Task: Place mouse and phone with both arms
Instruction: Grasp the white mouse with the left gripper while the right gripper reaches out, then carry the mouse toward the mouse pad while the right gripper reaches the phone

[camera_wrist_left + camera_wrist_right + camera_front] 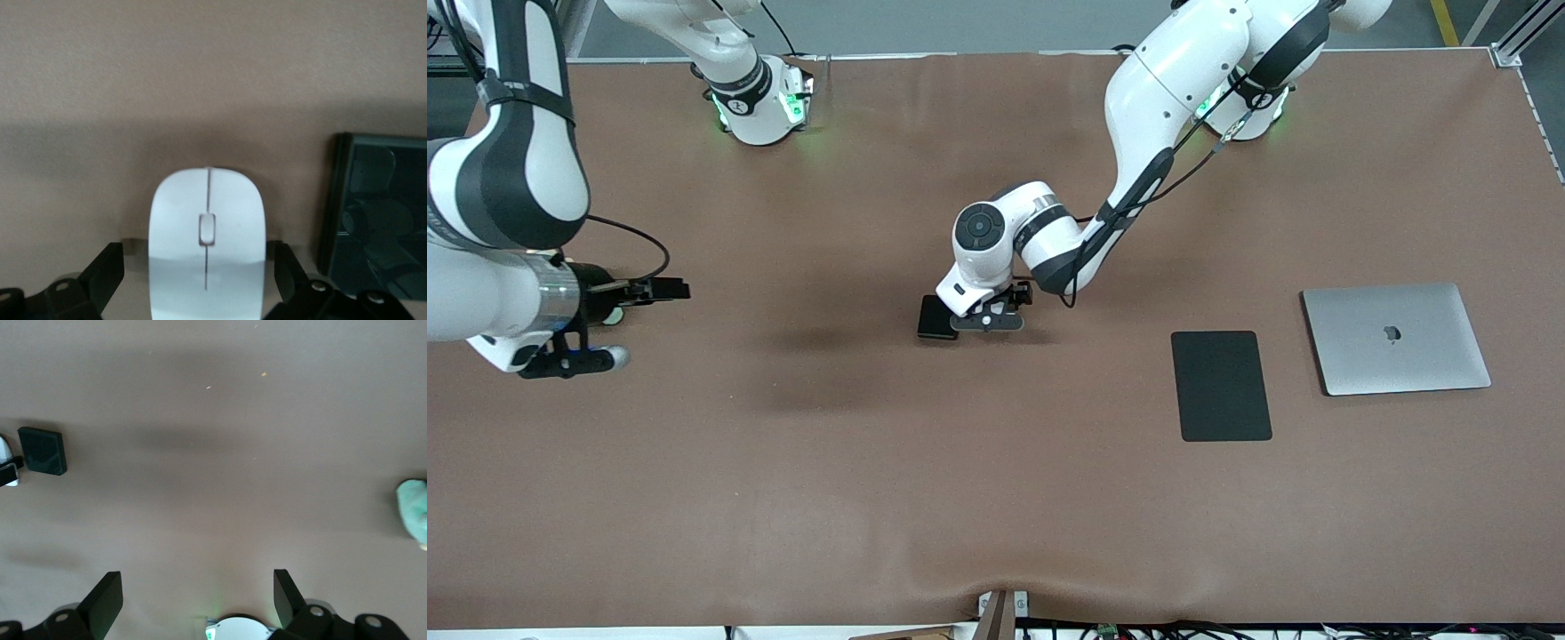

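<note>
Now the left gripper (207,267) sits spread around the mouse (207,240), not squeezing yet. It looks light, hard and slippery; pinch its sides. The right gripper (198,597) is moving, spread wide.

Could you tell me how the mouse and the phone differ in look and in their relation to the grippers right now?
The mouse is white and oval with a thin grey line down its middle; the phone is a black glossy slab with rounded corners. The mouse lies between the open fingers of the left gripper; the phone lies beside it, outside those fingers. The right gripper hangs open over bare table, away from both. Both lie flat on the brown table.
</note>
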Controlling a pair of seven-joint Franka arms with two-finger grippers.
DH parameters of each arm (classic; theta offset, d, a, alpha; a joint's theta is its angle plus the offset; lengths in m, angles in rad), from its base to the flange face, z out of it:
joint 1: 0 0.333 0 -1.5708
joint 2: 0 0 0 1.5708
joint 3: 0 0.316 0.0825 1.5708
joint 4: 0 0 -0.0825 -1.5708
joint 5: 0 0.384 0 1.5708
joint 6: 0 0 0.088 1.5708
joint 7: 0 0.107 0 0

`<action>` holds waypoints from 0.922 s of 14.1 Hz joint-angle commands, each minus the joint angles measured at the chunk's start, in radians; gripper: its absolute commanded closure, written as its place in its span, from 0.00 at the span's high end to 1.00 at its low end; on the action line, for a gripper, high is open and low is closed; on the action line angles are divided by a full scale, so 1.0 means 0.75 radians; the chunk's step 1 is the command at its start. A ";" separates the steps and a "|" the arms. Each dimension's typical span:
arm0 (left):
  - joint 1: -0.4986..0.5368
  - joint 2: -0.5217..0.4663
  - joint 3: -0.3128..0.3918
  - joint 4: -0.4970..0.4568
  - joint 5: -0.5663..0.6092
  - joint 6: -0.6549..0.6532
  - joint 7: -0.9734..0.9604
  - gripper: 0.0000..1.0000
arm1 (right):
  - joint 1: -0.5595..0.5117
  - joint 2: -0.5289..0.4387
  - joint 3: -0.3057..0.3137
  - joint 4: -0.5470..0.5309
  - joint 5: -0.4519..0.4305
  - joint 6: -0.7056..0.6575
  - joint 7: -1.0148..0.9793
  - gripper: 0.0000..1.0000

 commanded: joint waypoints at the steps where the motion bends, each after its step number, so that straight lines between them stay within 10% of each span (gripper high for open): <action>1: -0.020 0.020 0.025 0.037 0.041 0.017 -0.037 0.72 | 0.009 -0.047 -0.006 -0.111 0.111 0.059 0.051 1.00; 3: -0.020 0.020 0.025 0.037 0.035 0.017 -0.049 0.14 | 0.009 -0.065 -0.004 -0.156 0.113 0.085 0.051 1.00; 4: -0.018 0.018 0.025 0.037 0.035 0.017 -0.051 0.08 | 0.009 -0.078 -0.004 -0.187 0.113 0.108 0.051 1.00; 13: 0.031 -0.072 0.025 0.037 0.027 0.005 -0.054 0.13 | 0.052 -0.102 -0.004 -0.294 0.215 0.231 0.031 1.00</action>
